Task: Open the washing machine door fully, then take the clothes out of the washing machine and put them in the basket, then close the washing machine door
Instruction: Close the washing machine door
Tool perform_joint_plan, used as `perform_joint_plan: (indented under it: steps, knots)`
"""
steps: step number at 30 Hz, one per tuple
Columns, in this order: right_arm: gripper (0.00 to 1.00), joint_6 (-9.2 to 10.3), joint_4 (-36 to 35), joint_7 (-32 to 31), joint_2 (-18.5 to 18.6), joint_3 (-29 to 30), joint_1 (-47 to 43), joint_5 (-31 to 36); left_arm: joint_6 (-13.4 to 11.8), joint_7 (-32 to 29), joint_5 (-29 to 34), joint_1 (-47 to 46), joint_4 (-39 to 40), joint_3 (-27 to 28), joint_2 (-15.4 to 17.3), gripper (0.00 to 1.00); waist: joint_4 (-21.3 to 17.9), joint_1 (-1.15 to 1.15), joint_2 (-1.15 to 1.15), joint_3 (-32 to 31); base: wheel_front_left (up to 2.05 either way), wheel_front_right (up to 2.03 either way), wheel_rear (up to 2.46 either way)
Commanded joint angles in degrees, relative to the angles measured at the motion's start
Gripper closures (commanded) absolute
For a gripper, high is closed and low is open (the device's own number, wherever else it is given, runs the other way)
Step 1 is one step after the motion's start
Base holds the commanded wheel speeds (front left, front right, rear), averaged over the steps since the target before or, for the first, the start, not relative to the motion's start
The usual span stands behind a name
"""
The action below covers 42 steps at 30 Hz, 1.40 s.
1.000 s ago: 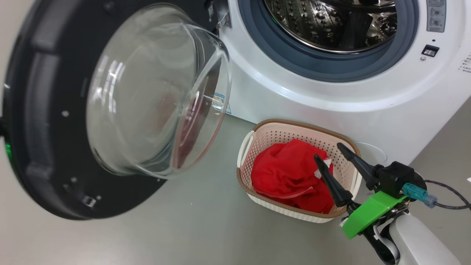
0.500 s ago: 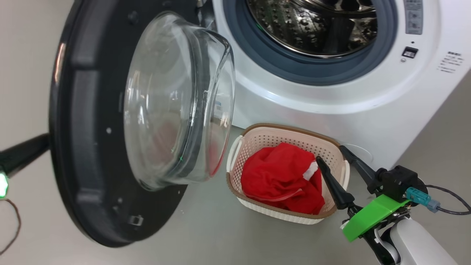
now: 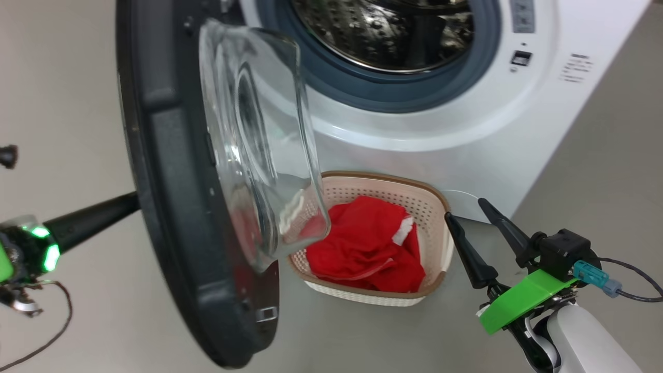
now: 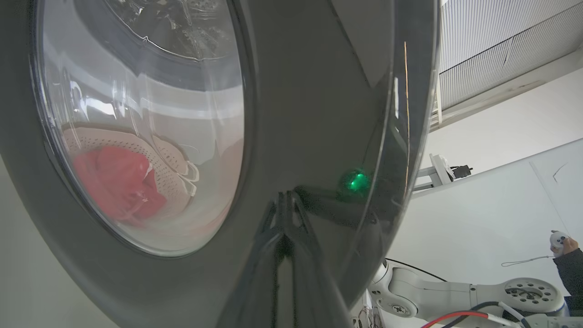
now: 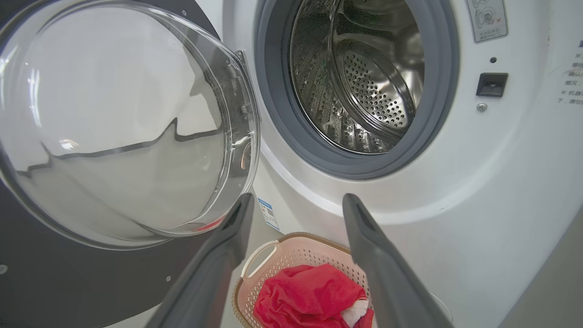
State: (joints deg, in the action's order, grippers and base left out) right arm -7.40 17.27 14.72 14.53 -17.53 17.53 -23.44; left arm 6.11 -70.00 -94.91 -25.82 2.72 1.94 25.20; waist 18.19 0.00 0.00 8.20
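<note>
The black washing machine door (image 3: 171, 181) stands half open, its glass bowl (image 3: 259, 140) overhanging the basket's left end. My left gripper (image 3: 129, 202) is shut, its tips against the door's glossy outer face (image 4: 319, 114), where the left wrist view has the fingers (image 4: 284, 273) meeting their own reflection. The red clothes (image 3: 362, 243) lie in the cream basket (image 3: 383, 178) on the floor in front of the white washing machine (image 3: 414, 140). Its steel drum (image 5: 364, 82) looks empty. My right gripper (image 3: 464, 208) is open, holds nothing and hovers just right of the basket.
Grey floor (image 3: 595, 171) surrounds the machine, with free room to the right. A loose cable (image 3: 632, 290) trails from my right wrist. In the left wrist view a person's hand (image 4: 562, 241) holds a small controller beside a pale wall, above a white robot arm (image 4: 455, 296).
The door has swung toward the machine, turning edge-on and coming over the basket's left end. My left gripper's finger has come into view behind it. The head camera has shifted too.
</note>
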Motion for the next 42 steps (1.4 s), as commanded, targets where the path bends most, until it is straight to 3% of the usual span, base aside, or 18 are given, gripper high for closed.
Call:
perform_joint_plan:
  steps: [1, 9, 18, 42]
  knots:
    - [0.0, -0.09, -1.6, 0.3, -0.3, -0.6, -0.5, 0.7, -0.4, 0.0, 0.1, -1.0, 2.4, 1.9, 1.9, 1.0, -1.8, 0.0, 0.0, 0.5, 0.0, 0.0, 0.0]
    - [0.0, -0.09, -2.1, 0.3, -1.5, 0.5, 0.1, 1.4, -1.6, 0.8, 0.9, -2.8, 4.5, -0.1, -0.3, 1.0, -6.6, 0.0, 0.0, 2.6, 0.0, 0.0, 0.0]
    - [0.0, -0.09, -2.5, 0.3, -2.4, 1.1, 1.0, 2.0, -1.4, 2.2, 3.1, -6.1, 4.2, -2.5, -2.7, 1.0, -11.0, 0.0, 0.0, 4.5, 0.0, 0.0, 0.0]
    - [0.0, -0.09, -4.0, 0.3, -5.7, 2.3, 0.6, 2.9, -1.0, 6.6, 7.9, -13.5, -2.6, -3.3, -4.8, 1.0, -22.4, 0.0, 0.0, 6.7, 0.0, 0.0, 0.0]
